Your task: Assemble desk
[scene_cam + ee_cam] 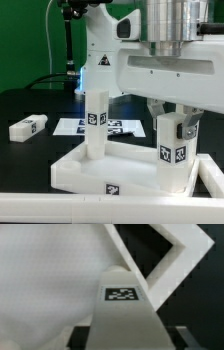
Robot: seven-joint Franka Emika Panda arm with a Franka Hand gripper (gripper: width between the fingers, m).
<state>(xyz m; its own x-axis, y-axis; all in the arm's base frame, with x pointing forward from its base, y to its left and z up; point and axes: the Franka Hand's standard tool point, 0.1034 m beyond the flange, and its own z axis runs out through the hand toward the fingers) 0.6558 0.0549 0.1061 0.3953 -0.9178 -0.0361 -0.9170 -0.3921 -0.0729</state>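
Behind the desk parts, the flat white marker board point(118, 127) with its printed tags lies on the black worktop point(30, 100). The bulky glossy white robot arm point(150, 60) hangs over the scene and hides much of the exterior view's right. A plain white rail point(60, 208) crosses the foreground.

One white plastic rimmed tray-like desk top point(70, 170) sits at the middle of the worktop. Three white square block legs show. The upright leg point(96, 125) stands inside the tray toward the exterior view's left. The held leg point(172, 150) stands upright in the tray toward the exterior view's right. The loose leg point(28, 127) lies on its side, well apart at the exterior view's left.

The pincer point(174, 122) sits at the top of the held leg point(122, 308) and seems clamped on it. Its fingers are hard to make out in the wrist view, where the tagged leg fills the centre.
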